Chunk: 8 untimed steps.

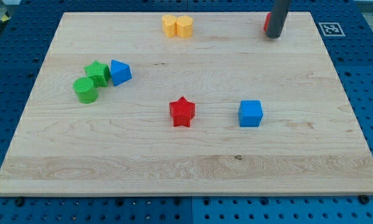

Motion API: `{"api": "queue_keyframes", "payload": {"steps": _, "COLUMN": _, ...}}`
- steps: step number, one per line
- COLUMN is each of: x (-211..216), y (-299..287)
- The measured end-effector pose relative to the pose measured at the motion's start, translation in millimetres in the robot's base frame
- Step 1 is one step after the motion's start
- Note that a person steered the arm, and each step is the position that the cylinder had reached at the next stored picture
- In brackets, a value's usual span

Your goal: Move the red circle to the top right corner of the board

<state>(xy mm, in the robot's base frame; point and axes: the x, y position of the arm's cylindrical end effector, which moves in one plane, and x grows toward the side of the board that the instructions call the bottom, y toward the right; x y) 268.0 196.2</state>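
**Rod tip against the red circle near the board's top right**

Nearest the view's bottom sit the red star (pixel 182 112) and the blue cube (pixel 250 113), side by side at mid-board. At the left cluster a green cylinder (pixel 85 89), a green star (pixel 98 73) and a blue triangular block (pixel 120 72). Two yellow blocks (pixel 177 26) touch at the top edge. My tip (pixel 273 36) has no jaws and holds nothing; it stands just right of the red circle (pixel 267 22), mostly hiding it, on the wooden board (pixel 174 168).

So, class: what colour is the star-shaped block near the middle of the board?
Red: the red star, clearest in the camera view.
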Motion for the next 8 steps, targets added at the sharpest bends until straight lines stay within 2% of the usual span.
{"api": "queue_keyframes", "payload": {"steps": 2, "x": -3, "y": -51}}
{"api": "queue_keyframes", "payload": {"steps": 3, "x": -26, "y": -55}}
{"api": "queue_keyframes", "payload": {"steps": 4, "x": -32, "y": -49}}
{"api": "queue_keyframes", "payload": {"steps": 6, "x": -28, "y": 18}}
{"api": "queue_keyframes", "payload": {"steps": 7, "x": -26, "y": 30}}
{"api": "queue_keyframes", "payload": {"steps": 8, "x": 28, "y": 17}}
